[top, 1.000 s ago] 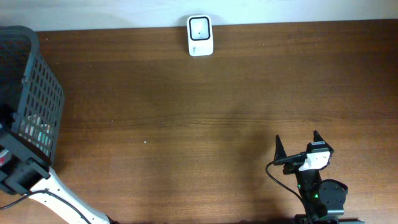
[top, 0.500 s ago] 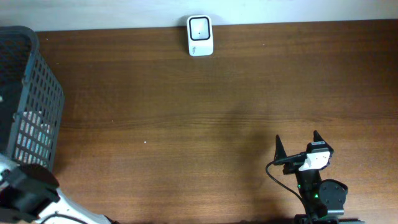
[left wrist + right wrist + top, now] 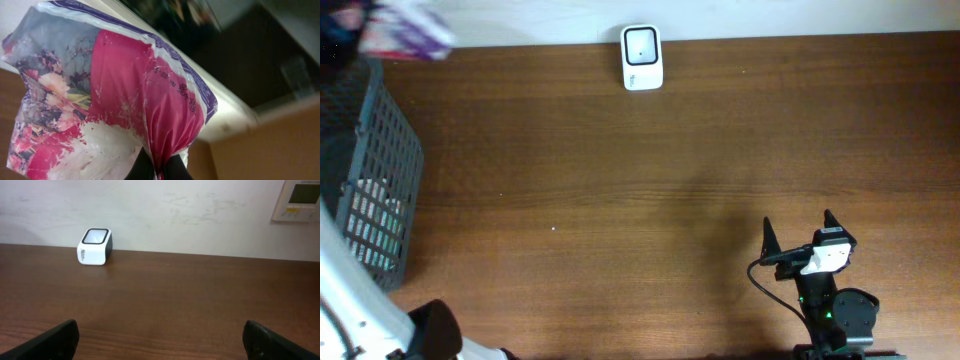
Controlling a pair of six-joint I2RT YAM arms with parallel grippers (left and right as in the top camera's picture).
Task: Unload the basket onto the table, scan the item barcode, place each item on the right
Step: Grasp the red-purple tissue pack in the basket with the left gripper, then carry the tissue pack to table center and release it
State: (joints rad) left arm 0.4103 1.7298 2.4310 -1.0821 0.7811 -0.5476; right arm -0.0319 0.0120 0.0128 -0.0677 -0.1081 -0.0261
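Left hand (image 3: 157, 169) pinches a crinkly, glossy pink floral packet (image 3: 125, 100); right hand (image 3: 167, 340) gapes wide over woodgrain table (image 3: 175, 290)

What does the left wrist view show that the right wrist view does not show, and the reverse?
Only the left wrist view: a pink and purple plastic packet with a flower print, its edge pinched by the shut left gripper. Only the right wrist view: the white barcode scanner, a wall control panel, and the open right gripper. Both: the brown wooden table.
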